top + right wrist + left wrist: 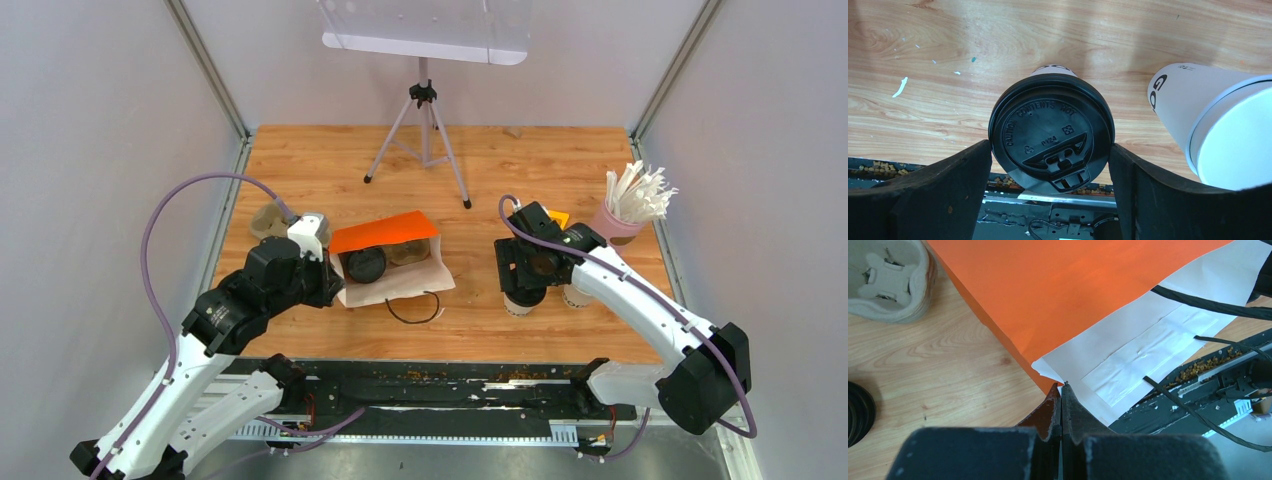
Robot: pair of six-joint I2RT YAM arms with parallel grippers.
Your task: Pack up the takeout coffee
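The orange paper bag [385,232] [1063,290] lies on its side with its mouth toward me. A black-lidded coffee cup [366,265] shows inside the mouth. My left gripper [328,274] [1062,386] is shut, its tips pinching the corner of the bag's rim. A second white coffee cup with a black lid [1050,125] [520,300] stands on the wood. My right gripper [1050,146] [527,268] is over it, a finger pressed against each side of the lid. Just to its right stands another white cup [1208,115] [576,296].
A pink cup of white straws [628,212] stands at the back right. A brown pulp tray [268,222] [888,280] sits left of the bag. A tripod [425,140] stands at the back. The bag's black cord handle [413,310] lies at the bag's front edge.
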